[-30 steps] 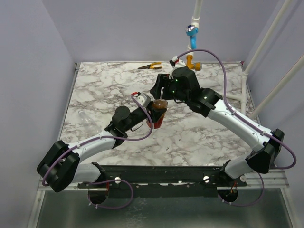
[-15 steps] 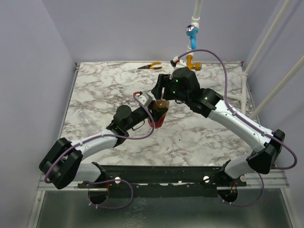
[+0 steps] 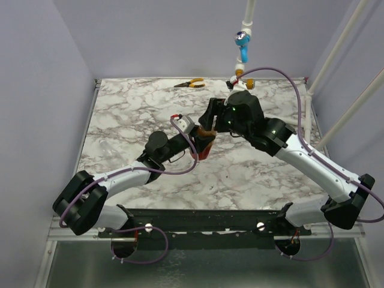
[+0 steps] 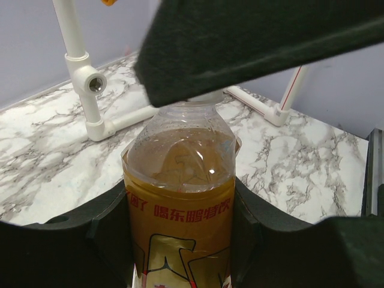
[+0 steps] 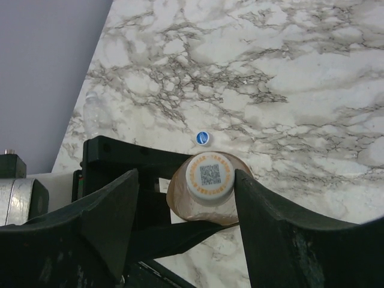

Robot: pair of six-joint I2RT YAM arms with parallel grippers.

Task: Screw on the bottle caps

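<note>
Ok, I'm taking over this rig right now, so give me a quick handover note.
Left end effector: shut on the bottle, cap end up.
Right end effector: open, fingers either side of the white cap on the bottle's mouth.
Blue cap: loose on the table.
Done: white cap placed; threading depth cannot be told.
To do: close on it and twist tight.
</note>
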